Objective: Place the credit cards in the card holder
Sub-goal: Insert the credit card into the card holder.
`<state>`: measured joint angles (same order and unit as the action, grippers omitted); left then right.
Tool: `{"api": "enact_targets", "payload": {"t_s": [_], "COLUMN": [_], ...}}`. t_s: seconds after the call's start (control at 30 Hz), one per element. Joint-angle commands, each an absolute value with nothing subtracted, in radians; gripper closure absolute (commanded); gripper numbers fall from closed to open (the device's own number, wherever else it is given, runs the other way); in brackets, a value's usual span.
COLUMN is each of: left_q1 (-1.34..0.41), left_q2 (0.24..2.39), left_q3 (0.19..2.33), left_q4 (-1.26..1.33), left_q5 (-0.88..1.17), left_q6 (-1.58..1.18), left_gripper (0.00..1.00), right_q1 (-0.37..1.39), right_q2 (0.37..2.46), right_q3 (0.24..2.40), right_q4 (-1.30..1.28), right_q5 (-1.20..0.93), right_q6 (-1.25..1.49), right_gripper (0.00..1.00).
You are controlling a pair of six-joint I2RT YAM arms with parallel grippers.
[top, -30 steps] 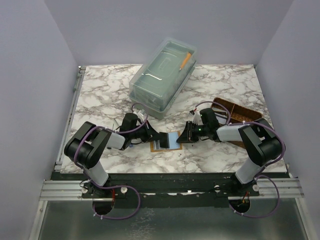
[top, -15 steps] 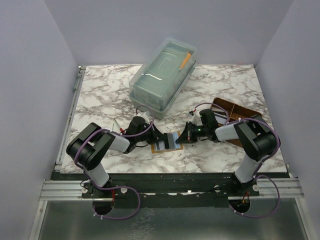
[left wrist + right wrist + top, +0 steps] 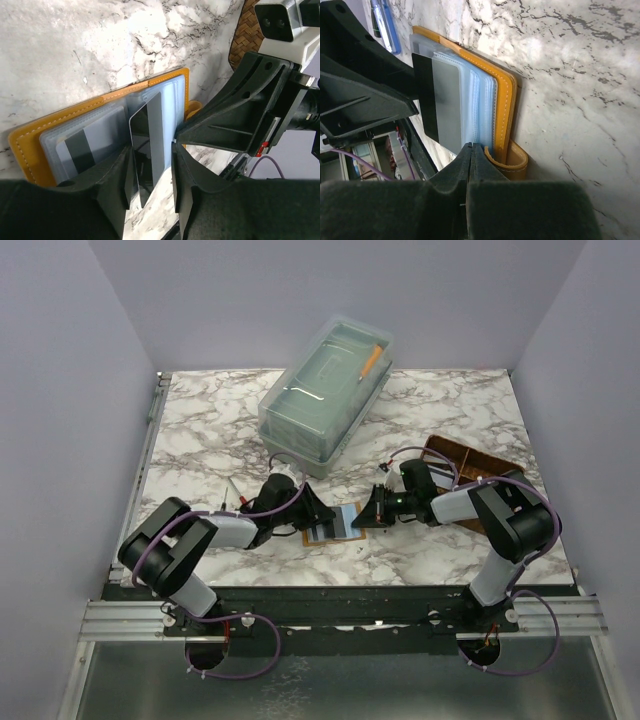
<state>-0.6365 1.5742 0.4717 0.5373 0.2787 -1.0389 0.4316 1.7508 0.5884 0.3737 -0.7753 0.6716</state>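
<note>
The grey card (image 3: 155, 125) sits half inside the card holder (image 3: 30, 145), left pincer (image 3: 150, 152) released around it, right pincer (image 3: 471, 147) clenched on the edge of the holder's clear sleeve.

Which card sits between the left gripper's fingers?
The plain grey card, in the gap between the fingers; the striped card lies tucked inside the holder.

1. You work in a robotics test cell: plain lilac walls (image 3: 60, 390) box in a marble-patterned table (image 3: 200, 430).
2. Aluminium rails (image 3: 120, 618) at its near edge carry your left arm (image 3: 185, 540) and right arm (image 3: 510, 525).
</note>
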Motion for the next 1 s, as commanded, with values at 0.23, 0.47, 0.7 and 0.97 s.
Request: {"api": "enact_targets", "payload": {"t_s": [0.23,0.47,0.7,0.97], "left_q1": [-0.712,-0.754,-0.754,-0.754], "left_q2": [1.584,1.609,1.489,1.477], "left_q3": [0.576,0.613,0.607,0.615], "left_q4": [0.289,0.259,0.085,0.042], "left_q5": [0.149,0.097,0.074,0.058], "left_q6": [-0.945,-0.979,-0.917,-0.904], "left_gripper": [0.71,0.71,0.53,0.5], "right_q1": [0.432,0.431,0.429,0.43], "right_q2": [1.739,1.716,1.722,1.724], "right_q3": [0.574,0.554,0.552,0.553], "right_q4": [0.351,0.359,0.356,0.361], "right_q5": [-0.753,-0.736,-0.74,-0.748], "right_q6": [0.641,0.661,0.65,0.644], "right_gripper": [1.0,1.0,1.0,1.0]}}
